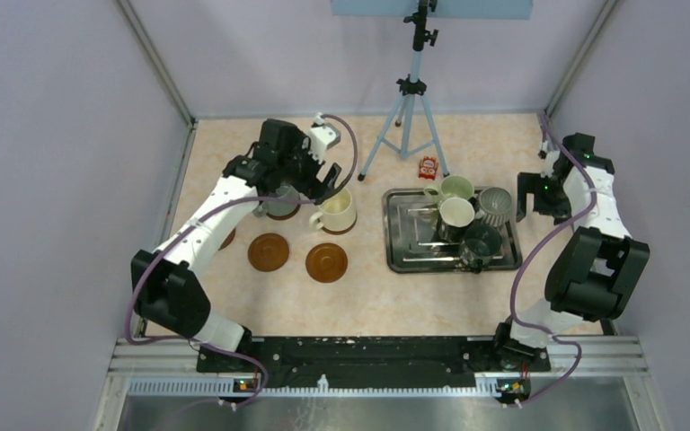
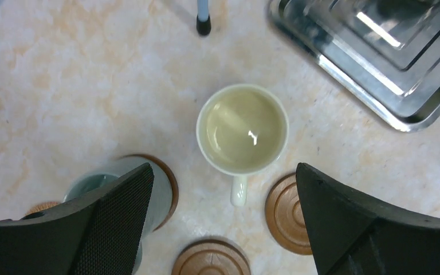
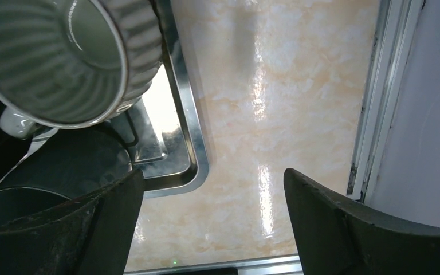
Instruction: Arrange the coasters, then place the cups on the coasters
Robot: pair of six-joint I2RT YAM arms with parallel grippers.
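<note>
My left gripper (image 1: 321, 182) (image 2: 223, 223) hangs open above the table, holding nothing. Just beyond its fingertips stands the large cream cup (image 1: 337, 213) (image 2: 242, 129), upright, handle toward the wrist camera, with a brown rim showing under its base. The grey-blue cup (image 1: 280, 201) (image 2: 94, 184) sits on a coaster (image 2: 169, 183) by my left finger. Two bare coasters (image 1: 269, 252) (image 1: 326, 262) lie nearer the arms. My right gripper (image 1: 534, 193) (image 3: 212, 223) is open over bare table beside the tray (image 1: 400, 256), which holds the ribbed grey cup (image 1: 494, 205) (image 3: 63, 57) and three other cups.
A tripod (image 1: 409, 99) stands at the back centre; one foot (image 2: 203, 23) is close beyond the cream cup. A small red object (image 1: 428, 167) lies behind the tray. Another coaster (image 1: 226, 239) peeks from under my left arm. Enclosure walls bound the table.
</note>
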